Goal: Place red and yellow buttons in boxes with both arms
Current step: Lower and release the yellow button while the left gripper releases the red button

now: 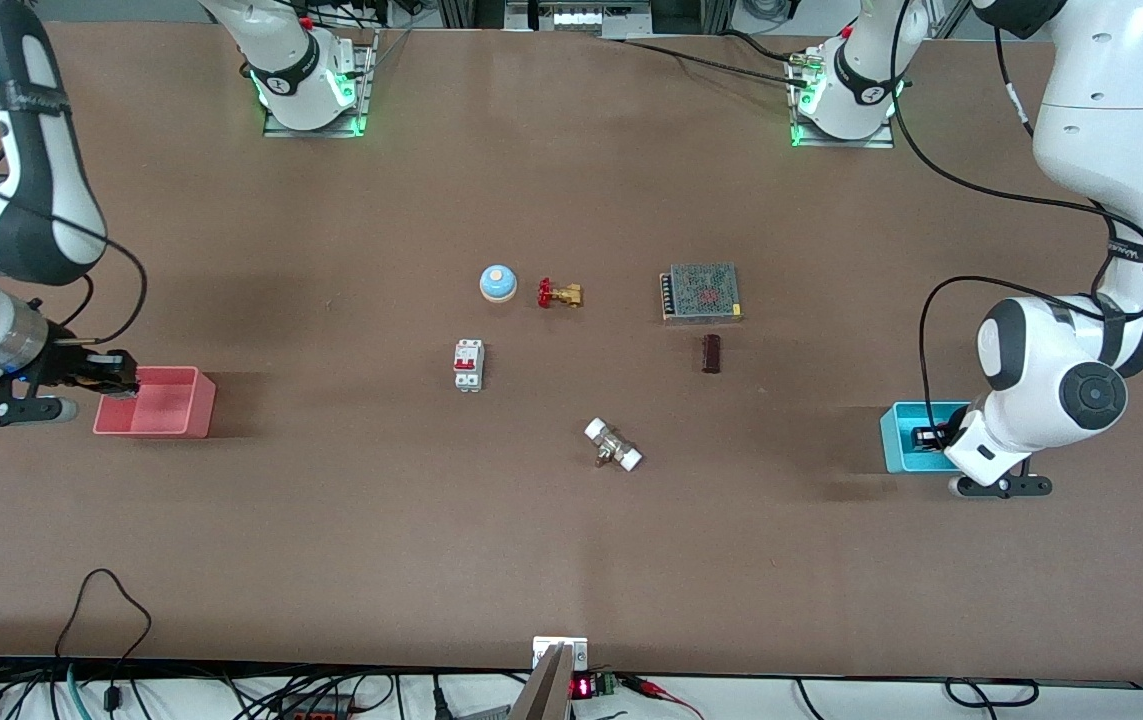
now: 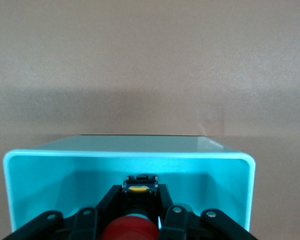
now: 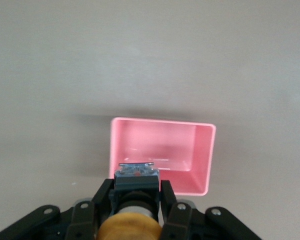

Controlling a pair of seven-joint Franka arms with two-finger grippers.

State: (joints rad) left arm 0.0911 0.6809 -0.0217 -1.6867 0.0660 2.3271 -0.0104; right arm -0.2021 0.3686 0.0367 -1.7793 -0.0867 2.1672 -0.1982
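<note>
My left gripper (image 1: 929,438) is shut on the red button (image 2: 128,231), gripping its black base. It holds the button low inside the cyan-blue box (image 1: 896,450) at the left arm's end of the table. In the left wrist view the gripper (image 2: 141,192) sits between the box's walls (image 2: 130,154). My right gripper (image 1: 121,378) is shut on the orange-yellow button (image 3: 129,227). It hangs over the edge of the pink-red box (image 1: 171,410) at the right arm's end. In the right wrist view the gripper (image 3: 136,182) is at the rim of that box (image 3: 190,150), whose inside looks bare.
In the middle of the table lie a blue dome bell (image 1: 498,283), a red-handled brass valve (image 1: 559,294), a grey mesh power unit (image 1: 701,291), a white circuit breaker (image 1: 469,365), a dark brown block (image 1: 712,353) and a white-capped fitting (image 1: 613,445).
</note>
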